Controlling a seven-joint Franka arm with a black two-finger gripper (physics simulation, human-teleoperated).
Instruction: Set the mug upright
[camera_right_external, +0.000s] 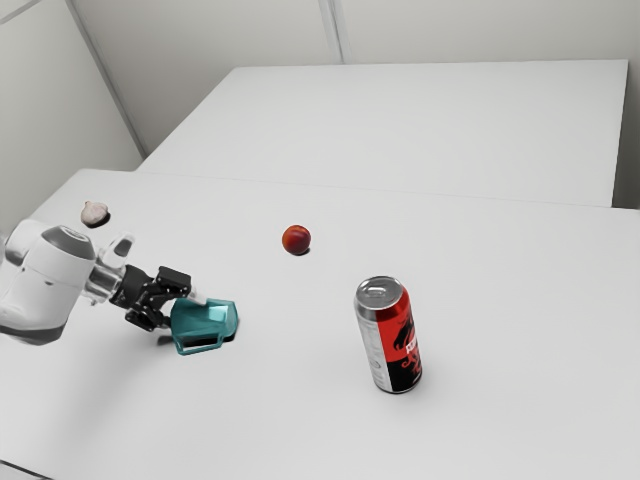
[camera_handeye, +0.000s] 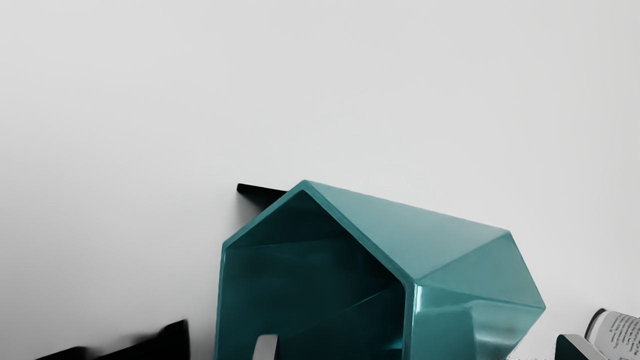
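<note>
Pale, plain walls stand around the counter (camera_right_external: 480, 430), with a dark line down the corner at the exterior view's left and a grey seam (a narrow upright one) near the middle of the back wall (camera_right_external: 480, 25). The counter is smooth and white, with soft grey shading under the arm; behind it lies a second flat white surface (camera_right_external: 400, 120), its back edge running almost level across the exterior view.

From the exterior view's left, the white arm (camera_right_external: 45, 280) comes in low over the counter, its silver wrist leading to the black tool (camera_right_external: 182, 310), which points toward the exterior view's right and a little downward. A garlic bulb (camera_right_external: 94, 212) sits beyond the arm, near the counter's far side. The tool's fingers (camera_handeye: 266, 349) stand wide apart: in the wrist view one tip is seen against the dark mouth of the mug, the other past the mug's outer side, with the can's pale side behind it.

The teal mug (camera_right_external: 200, 322) lies on its side on the counter, right at the tool (tipped over, not upright), its handle toward the near side. Farther right, a small red fruit (camera_right_external: 296, 239) rests well apart from the mug. Rightmost, a red, black and silver drink can (camera_right_external: 390, 335) stands upright, nearer the front than the fruit.
</note>
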